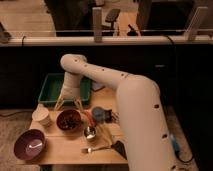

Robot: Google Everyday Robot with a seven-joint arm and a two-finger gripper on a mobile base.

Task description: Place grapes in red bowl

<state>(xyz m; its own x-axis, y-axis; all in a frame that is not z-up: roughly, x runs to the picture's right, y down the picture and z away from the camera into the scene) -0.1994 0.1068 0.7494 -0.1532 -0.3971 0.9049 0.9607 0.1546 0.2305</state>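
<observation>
The red bowl (64, 127) stands on the wooden table (65, 150), left of the middle. A dark cluster that looks like the grapes (73, 120) lies inside it. My gripper (68, 104) hangs just above the bowl's far rim, at the end of the white arm that reaches in from the right. Its two fingers (59, 102) are spread apart and hold nothing.
A green tray (52, 87) sits behind the bowl. A purple bowl (30, 144) is at the front left and a pale cup (42, 116) beside it. A shiny metal cup (90, 132), a blue-grey object (100, 115) and a fork (95, 148) lie right of the red bowl.
</observation>
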